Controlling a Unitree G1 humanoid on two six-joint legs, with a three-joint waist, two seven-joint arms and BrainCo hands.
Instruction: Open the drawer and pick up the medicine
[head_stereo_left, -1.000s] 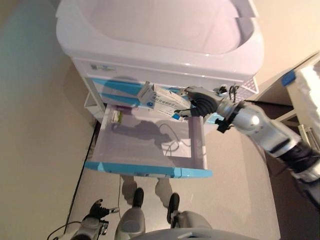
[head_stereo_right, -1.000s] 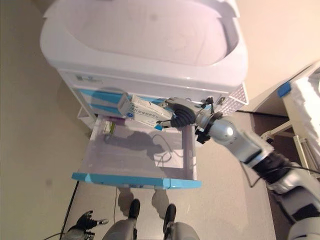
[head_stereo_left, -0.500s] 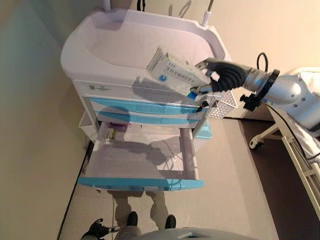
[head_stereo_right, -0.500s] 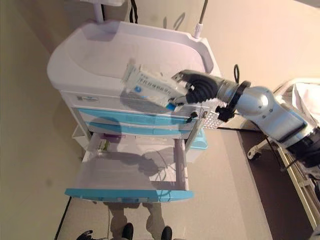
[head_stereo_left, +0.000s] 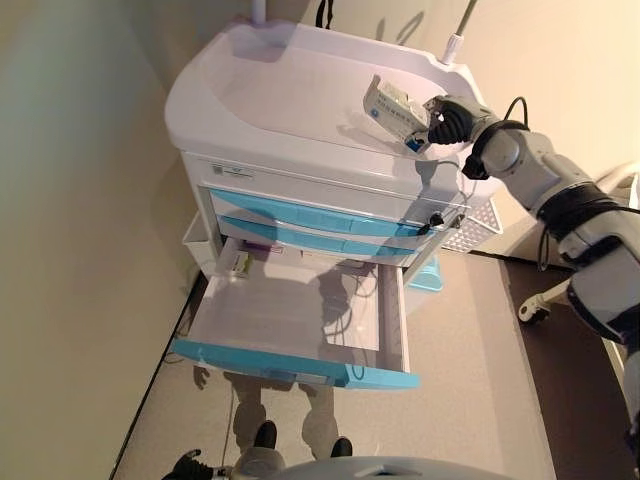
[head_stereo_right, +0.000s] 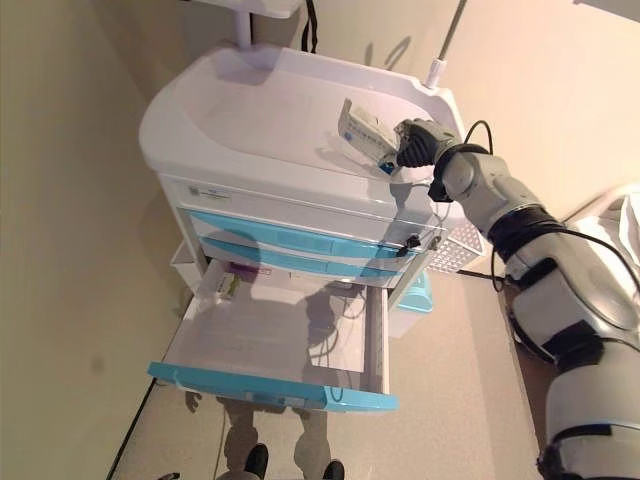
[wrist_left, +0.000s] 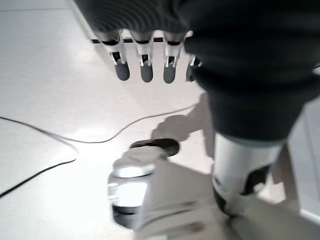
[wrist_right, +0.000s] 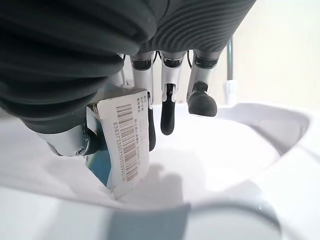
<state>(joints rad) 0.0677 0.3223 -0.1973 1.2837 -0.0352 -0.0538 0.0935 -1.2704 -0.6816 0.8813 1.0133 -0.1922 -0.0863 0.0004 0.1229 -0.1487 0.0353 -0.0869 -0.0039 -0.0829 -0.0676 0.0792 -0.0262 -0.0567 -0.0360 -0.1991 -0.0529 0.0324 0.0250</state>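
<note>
At the lower left of the head view, the left hand (head_stereo_left: 190, 466) is hanging idle, fingers relaxed and holding nothing. In the middle, the drawer (head_stereo_left: 300, 325) is standing pulled out from the cart (head_stereo_left: 290, 110). At the upper right, the right hand (head_stereo_left: 447, 122) is pinching the medicine box (head_stereo_left: 394, 108) above the cart top. The box is probably light, stiff cardboard, best gripped across its flat sides. A beige floor (head_stereo_left: 470, 340) is lying around the cart.

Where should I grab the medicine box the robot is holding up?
Probably the free end of the medicine box, coming from the cart's left: the right robot hand pinches only its other end, so the long box sticks out clear above the cart top.
</note>
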